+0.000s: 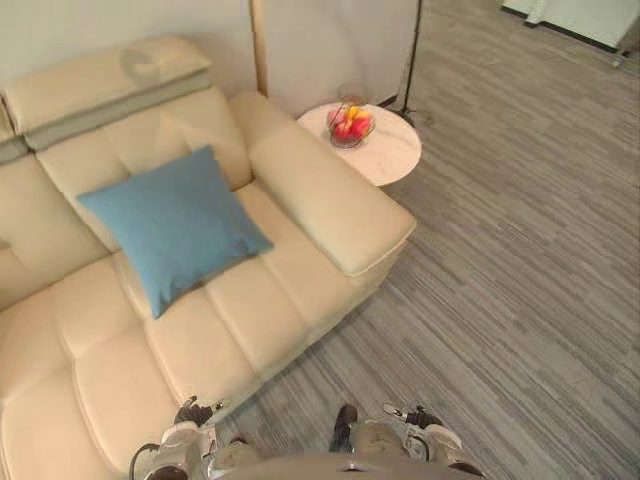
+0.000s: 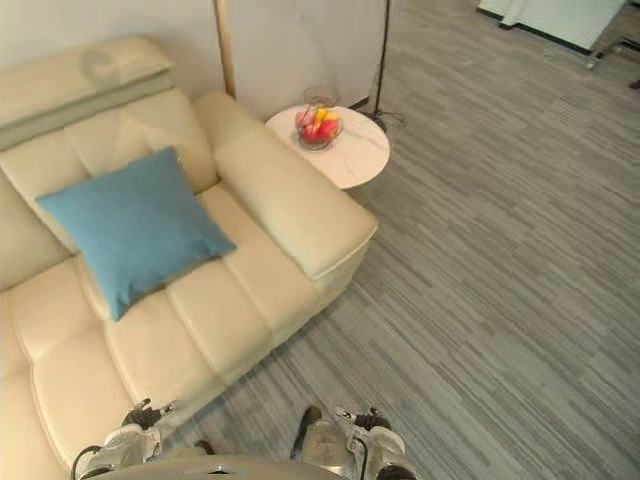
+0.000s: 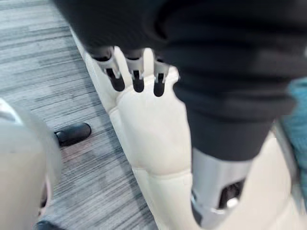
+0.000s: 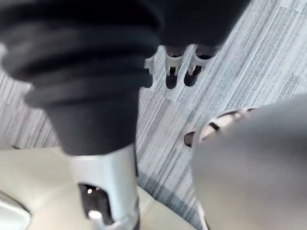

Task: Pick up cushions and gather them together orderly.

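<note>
The blue cushion [image 1: 175, 225] leans against the cream sofa's [image 1: 260, 310] backrest. Beyond the armrest [image 1: 330, 200], a round table [image 1: 395, 160] carries a fruit basket [image 1: 349, 125]. I see my left hand [image 3: 136, 79] by the sofa's front edge and my right hand [image 4: 172, 72] over the floor [image 1: 520, 250], both relaxed and empty.

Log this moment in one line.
blue cushion: on sofa, untouched | left hand: open, empty | right hand: open, empty | pickup: pending

Light looks soft and even to me in both eye views, with no hard shadows. The cream sofa [image 1: 200, 340] reads bright; the blue cushion [image 1: 175, 225] casts a thin shadow along its lower edge. The round table [image 1: 395, 160], upper centre, nearly washes out. The covers of the left hand [image 3: 136, 72] and right hand [image 4: 171, 72] read almost black.
</note>
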